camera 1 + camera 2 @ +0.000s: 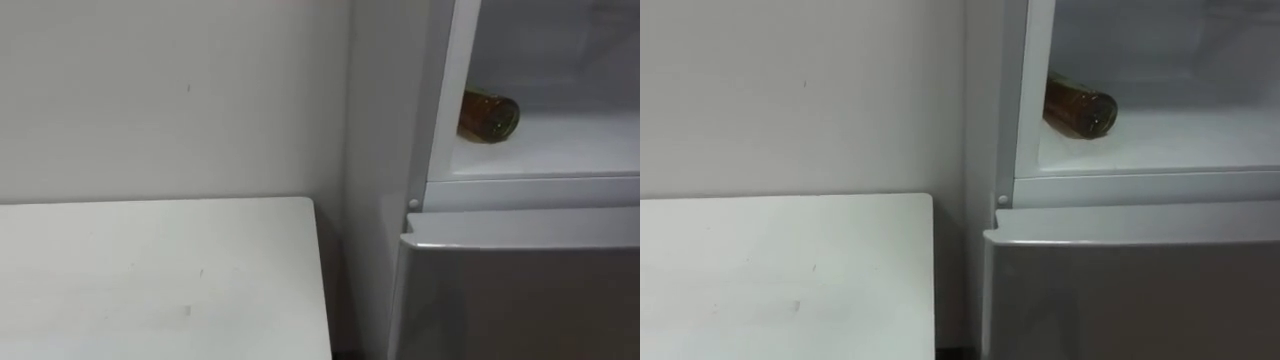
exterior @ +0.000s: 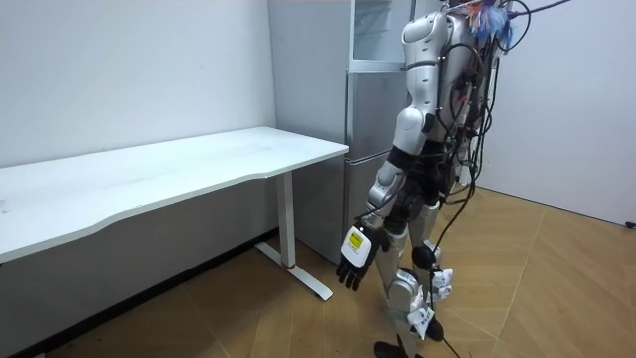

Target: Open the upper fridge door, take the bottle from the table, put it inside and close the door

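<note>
the brown bottle (image 1: 488, 114) lies on its side on the white floor of the upper fridge compartment (image 1: 590, 140), by its left wall, with nothing holding it. the left hand (image 2: 356, 261) hangs at the robot's side, empty, fingers loose and apart. a round bottle lying like this could roll to the front and drop past the grey lower door (image 1: 520, 300) if the fridge is jolted, for instance when the compartment is shut.

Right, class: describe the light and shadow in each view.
Left eye view: soft light, the bottle dark on the pale shelf, deep shadow in the gap between table and fridge. Room view: even light, shadow under the table.
</note>
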{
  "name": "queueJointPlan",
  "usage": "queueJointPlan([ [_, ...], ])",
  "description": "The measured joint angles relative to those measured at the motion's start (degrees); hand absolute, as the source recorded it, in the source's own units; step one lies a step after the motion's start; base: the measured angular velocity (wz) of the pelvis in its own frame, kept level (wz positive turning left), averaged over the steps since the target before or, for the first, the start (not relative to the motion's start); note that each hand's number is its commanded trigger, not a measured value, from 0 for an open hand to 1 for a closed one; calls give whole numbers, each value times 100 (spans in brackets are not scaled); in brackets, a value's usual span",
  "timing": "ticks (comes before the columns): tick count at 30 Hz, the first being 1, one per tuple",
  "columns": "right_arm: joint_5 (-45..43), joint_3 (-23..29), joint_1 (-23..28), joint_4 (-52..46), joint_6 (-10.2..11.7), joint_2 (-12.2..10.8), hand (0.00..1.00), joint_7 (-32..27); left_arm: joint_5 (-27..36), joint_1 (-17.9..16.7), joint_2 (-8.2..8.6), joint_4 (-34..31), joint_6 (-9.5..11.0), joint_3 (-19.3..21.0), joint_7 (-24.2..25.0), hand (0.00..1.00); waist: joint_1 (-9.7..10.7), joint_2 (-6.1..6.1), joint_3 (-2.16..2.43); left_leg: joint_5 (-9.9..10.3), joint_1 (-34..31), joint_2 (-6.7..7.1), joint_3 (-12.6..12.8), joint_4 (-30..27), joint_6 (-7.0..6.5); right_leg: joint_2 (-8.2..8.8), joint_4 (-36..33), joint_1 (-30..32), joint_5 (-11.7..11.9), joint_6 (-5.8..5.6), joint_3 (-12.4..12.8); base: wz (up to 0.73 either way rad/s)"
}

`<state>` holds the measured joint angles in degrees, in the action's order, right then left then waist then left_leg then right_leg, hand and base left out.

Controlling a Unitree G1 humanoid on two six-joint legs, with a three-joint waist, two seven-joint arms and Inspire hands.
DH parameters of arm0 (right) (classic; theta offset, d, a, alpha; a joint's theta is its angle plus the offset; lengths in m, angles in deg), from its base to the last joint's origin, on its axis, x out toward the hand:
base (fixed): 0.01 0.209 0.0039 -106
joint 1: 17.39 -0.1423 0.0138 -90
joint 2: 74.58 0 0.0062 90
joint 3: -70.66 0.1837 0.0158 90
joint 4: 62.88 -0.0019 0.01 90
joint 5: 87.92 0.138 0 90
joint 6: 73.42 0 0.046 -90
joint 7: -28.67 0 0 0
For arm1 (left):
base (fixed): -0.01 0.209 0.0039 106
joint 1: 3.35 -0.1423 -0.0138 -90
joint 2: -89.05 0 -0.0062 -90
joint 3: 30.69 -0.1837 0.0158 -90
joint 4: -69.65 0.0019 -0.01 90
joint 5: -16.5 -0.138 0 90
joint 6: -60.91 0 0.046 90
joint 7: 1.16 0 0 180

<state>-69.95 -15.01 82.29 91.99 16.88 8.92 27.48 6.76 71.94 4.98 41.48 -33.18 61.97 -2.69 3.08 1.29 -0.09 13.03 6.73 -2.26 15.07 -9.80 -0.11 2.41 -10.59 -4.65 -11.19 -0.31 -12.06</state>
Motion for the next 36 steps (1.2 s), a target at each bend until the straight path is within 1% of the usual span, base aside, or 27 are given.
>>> queueJointPlan([
  [1, 64, 201, -25, -51, 1, 6, 0, -15, 2, 7, -3, -21, 27, 67, -1, 0, 19, 16, 4, 0, 39, 1, 4, 0, 0, 2, -8, -7, -2, -3, 6, -4],
  [2, 173, 357, -58, -122, 9, 23, 0, -29, 2, -8, -5, -86, 42, 122, -6, 0, 30, 33, -12, -1, 88, 0, 38, 9, 0, 1, -16, -36, -2, -3, 36, -8],
  [3, 316, 471, -81, -227, 11, 39, 0, -71, 4, -21, -8, -134, 60, 164, -9, 0, 64, 42, -12, -1, 101, -1, 55, 5, 0, 1, -11, -48, -2, -3, 45, -8],
  [7, 904, 705, -58, -721, 38, 48, 0, -74, 1, 20, -28, -158, 121, 178, -20, 0, 210, 92, -39, 0, 83, -1, 56, 6, 0, -7, -8, -15, -10, -3, 89, -2],
  [8, 943, 816, -59, -874, 38, 48, 0, -77, -2, 23, -34, -159, 173, 177, -21, 0, 273, 105, -38, 1, 74, -2, 56, 12, -1, -11, -20, -4, -19, -5, 97, 0],
  [10, 1038, 926, -41, -1224, 42, 72, 0, -141, -1, 10, -41, -254, 199, 182, -21, 0, 316, 98, -34, 14, 69, -6, 55, 26, -1, -52, -40, 32, -19, -4, 141, -12],
  [11, 1140, 1062, -39, -1418, 52, 88, 0, -178, -1, -2, -50, -296, 214, 193, -22, 0, 322, 102, -32, 15, 72, -5, 64, 31, -1, -57, -109, 84, -20, -3, 197, -18],
  [13, 1498, 1146, 19, -1680, 100, 148, 0, -301, 3, -50, -64, -372, 226, 224, -33, 0, 334, 111, -22, 15, 73, -3, 75, 30, -1, -54, -129, 80, -18, -2, 211, -6],
  [14, 1690, 1299, 73, -1892, 107, 148, 0, -385, 3, -64, -63, -390, 264, 301, -38, 0, 339, 124, -9, 15, 76, -2, 85, 29, -1, -54, -138, 79, -18, -1, 215, 0],
  [15, 1793, 1378, 80, -1998, 110, 149, 0, -440, 2, -67, -65, -390, 286, 345, -41, 0, 350, 129, -6, 15, 88, -2, 93, 29, -1, -55, -140, 84, -19, -1, 234, 0],
  [16, 2025, 1541, 103, -2279, 112, 151, 0, -548, 7, -82, -66, -401, 322, 422, -50, 0, 404, 130, -6, 15, 89, -2, 112, 30, -1, -55, -139, 87, -19, -1, 250, 0],
  [17, 2273, 1669, 114, -2550, 162, 165, 0, -646, 15, -114, -82, -407, 346, 439, -79, 0, 482, 131, -4, 15, 89, -2, 122, 29, -1, -56, -137, 77, -19, -2, 255, -6],
  [19, 2715, 1820, 148, -2821, 256, 224, 0, -785, 20, -153, -91, -405, 389, 454, -100, 0, 488, 146, 5, 15, 100, 2, 162, 29, -1, -57, -142, 64, -20, -2, 278, -8],
  [20, 2984, 1953, 156, -2967, 278, 240, 0, -909, 40, -154, -87, -408, 410, 455, -145, 0, 506, 173, 11, 15, 105, 4, 199, 29, -1, -61, -152, 67, -21, -1, 299, -7],
  [21, 3266, 2053, 160, -3132, 286, 254, 0, -1080, 54, -166, -85, -429, 413, 455, -181, 0, 519, 197, 8, 14, 104, 2, 215, 29, -1, -66, -166, 66, -23, 2, 326, -6],
  [22, 3386, 2108, 169, -3244, 286, 254, 0, -1182, 53, -173, -86, -442, 413, 456, -187, 0, 528, 204, 5, 14, 101, 2, 218, 30, -1, -67, -177, 68, -24, 3, 331, -4],
  [24, 3792, 2246, 179, -3850, 302, 282, 0, -1567, 52, -236, -88, -480, 409, 455, -188, 0, 628, 212, 1, 15, 86, 2, 220, 30, -1, -65, -185, 128, -29, 1, 347, -2],
  [25, 3864, 2283, 181, -3992, 310, 290, 0, -1638, 46, -236, -88, -523, 405, 455, -188, 0, 660, 214, 4, 15, 75, 1, 222, 30, -2, -65, -184, 151, -33, 3, 361, 0],
  [27, 4143, 2422, 176, -4380, 366, 301, 0, -1836, 48, -318, -88, -740, 399, 454, -187, 0, 743, 226, 1, 17, 44, -4, 226, 30, -4, -68, -199, 189, -48, 0, 372, 0],
  [28, 4271, 2493, 143, -4536, 390, 352, 0, -2007, 49, -394, -88, -799, 404, 455, -188, 0, 758, 234, 7, 17, 50, -2, 226, 31, -4, -67, -207, 190, -48, 0, 372, 0],
  [30, 4316, 2621, 97, -4719, 403, 442, 0, -2257, 62, -384, -88, -797, 404, 456, -202, 0, 765, 238, 11, 17, 66, -1, 224, 31, -4, -63, -206, 174, -48, 0, 318, 0],
  [31, 4334, 2687, 96, -4853, 448, 475, 0, -2404, 67, -387, -87, -802, 404, 456, -222, 0, 767, 240, 14, 17, 68, -1, 224, 32, -4, -66, -206, 171, -47, 2, 314, 0],
  [33, 4363, 2835, 95, -5197, 492, 490, 0, -2737, 73, -403, -79, -802, 400, 454, -265, 0, 758, 224, 19, 16, 68, 7, 228, 33, -4, -76, -219, 172, -42, 8, 315, 0],
  [36, 4227, 2856, 54, -5642, 562, 527, 0, -3102, 65, -418, -81, -798, 395, 451, -316, 0, 775, 204, 18, 16, 56, 12, 230, 33, -2, -87, -232, 175, -42, 10, 316, 0],
])
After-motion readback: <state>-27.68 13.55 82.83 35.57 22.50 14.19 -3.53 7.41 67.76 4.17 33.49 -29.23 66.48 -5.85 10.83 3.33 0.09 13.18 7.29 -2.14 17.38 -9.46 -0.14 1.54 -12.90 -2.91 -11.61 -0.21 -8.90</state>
